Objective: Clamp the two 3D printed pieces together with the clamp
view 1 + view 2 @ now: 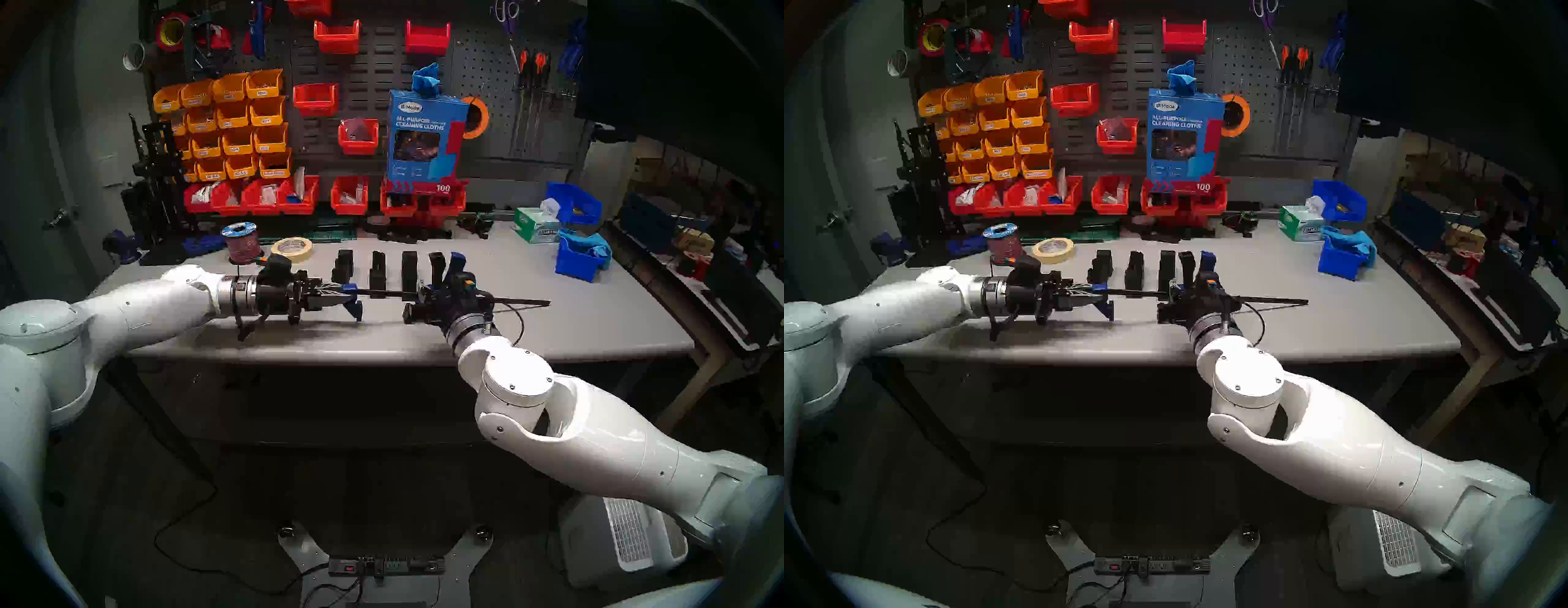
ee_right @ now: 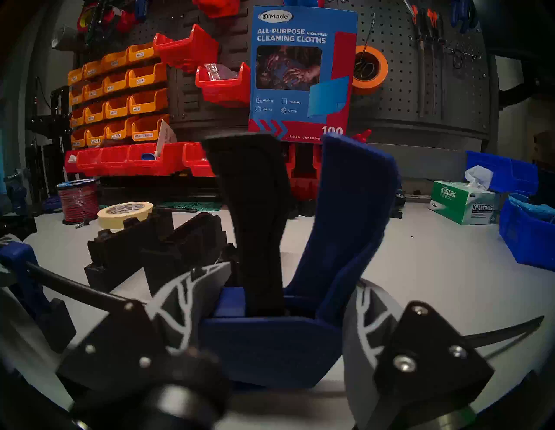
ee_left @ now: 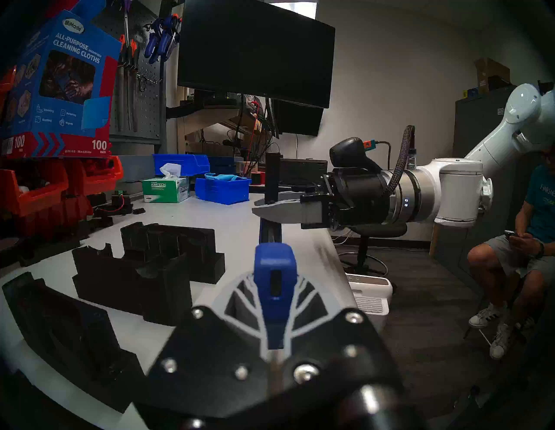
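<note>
I am holding the clamp [image 1: 424, 294] level across both jaws, left pinching its end, right squeezing its handle, the pieces [image 1: 394, 269] just behind the bar.

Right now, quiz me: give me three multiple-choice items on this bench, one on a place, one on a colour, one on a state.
1. Where is the clamp?
A. Flat on the table
B. In the air, between the two claws
C. Hung on the pegboard

2. What colour is the clamp's handle?
A. Red
B. Yellow
C. Blue

3. What is the left claw doing?
A. Shut on the clamp's end jaw
B. Open and empty
C. Shut on the tape roll

Answers:
1 B: the clamp spans from left claw to right claw, above the table.
2 C: the handle is blue.
3 A: its fingers pinch the end jaw.
</note>
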`<state>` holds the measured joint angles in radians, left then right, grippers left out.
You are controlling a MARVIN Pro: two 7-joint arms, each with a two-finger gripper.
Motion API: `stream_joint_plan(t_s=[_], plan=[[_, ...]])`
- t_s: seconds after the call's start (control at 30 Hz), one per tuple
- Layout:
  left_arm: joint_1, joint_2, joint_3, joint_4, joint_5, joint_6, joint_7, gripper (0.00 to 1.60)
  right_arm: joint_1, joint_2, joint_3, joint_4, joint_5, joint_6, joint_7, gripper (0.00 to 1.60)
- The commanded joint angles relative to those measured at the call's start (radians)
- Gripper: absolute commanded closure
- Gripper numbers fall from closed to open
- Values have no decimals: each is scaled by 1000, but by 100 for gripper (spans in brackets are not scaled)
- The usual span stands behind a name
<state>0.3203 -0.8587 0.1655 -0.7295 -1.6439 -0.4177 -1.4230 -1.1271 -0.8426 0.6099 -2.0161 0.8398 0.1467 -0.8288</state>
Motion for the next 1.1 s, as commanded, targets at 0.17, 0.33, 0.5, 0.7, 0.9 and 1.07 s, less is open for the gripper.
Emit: stream_joint_plan(t_s=[0.17, 0.33, 0.5, 0.7, 0.9, 1.07], plan=[[-9, 6, -9, 1, 1, 1, -60, 160, -7, 34, 16, 7, -6, 12, -29, 160], [-9, 6, -9, 1, 1, 1, -60, 160, -12, 56, 28, -1, -3, 12, -34, 160], [-9, 6, -9, 1, 1, 1, -60, 160, -17, 83, 44, -7, -3, 12, -37, 160], [-8, 6, -9, 1, 1, 1, -60, 160, -23, 115, 64, -17, 3, 15, -39, 160], [-8, 6, -9, 1, 1, 1, -60, 160, -37, 154, 80, -23, 7, 17, -36, 160], [-8, 6, -9, 1, 1, 1, -60, 160, -48, 177, 92, -30, 12, 18, -36, 160]])
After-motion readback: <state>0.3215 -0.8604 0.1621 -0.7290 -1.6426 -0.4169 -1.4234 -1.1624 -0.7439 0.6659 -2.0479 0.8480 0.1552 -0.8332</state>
